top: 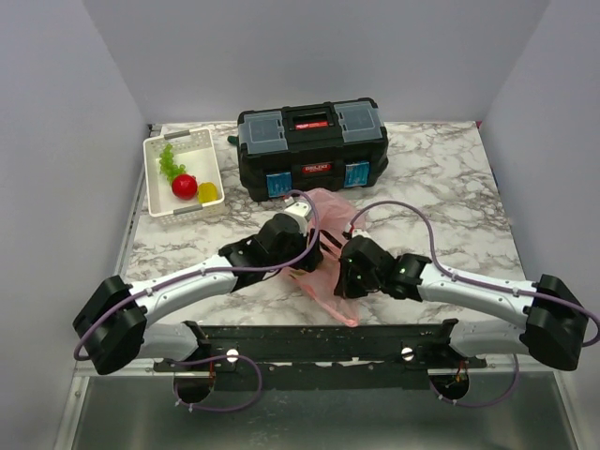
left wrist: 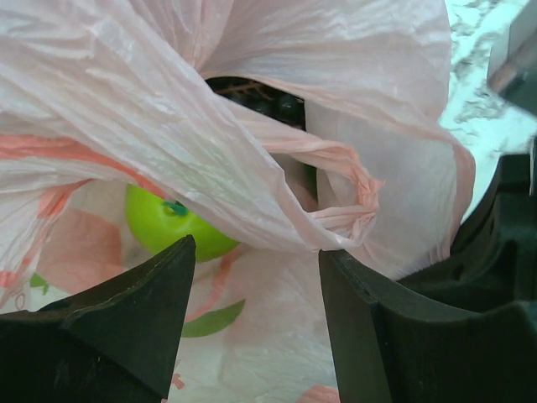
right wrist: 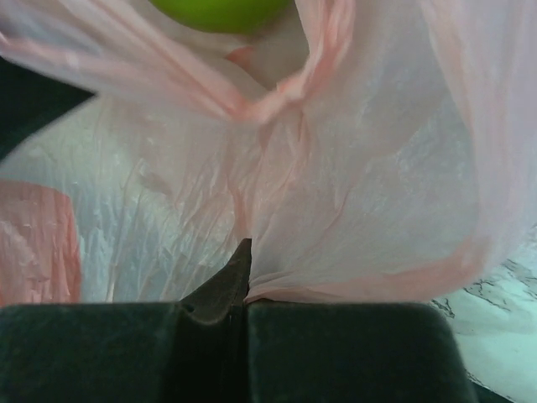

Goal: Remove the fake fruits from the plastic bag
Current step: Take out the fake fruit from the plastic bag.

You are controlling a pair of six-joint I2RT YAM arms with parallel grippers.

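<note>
Marble tabletop from above: the plastic bag sits right in front of the black toolbox, with a red apple and lemon over in the white basket. Left wrist cam: left gripper spread wide facing the bag's opening, green apple inside. Right wrist cam: right gripper pinched tight on the bag's film.

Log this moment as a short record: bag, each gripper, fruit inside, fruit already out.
bag: plastic bag, crumpled between both arms, in front of the toolbox
left: left gripper open at the bag's mouth, holding nothing
right: right gripper shut on a fold of the bag
inside bag: green apple visible
out of bag: red apple and lemon in the white basket, beside a light green grape bunch
</note>
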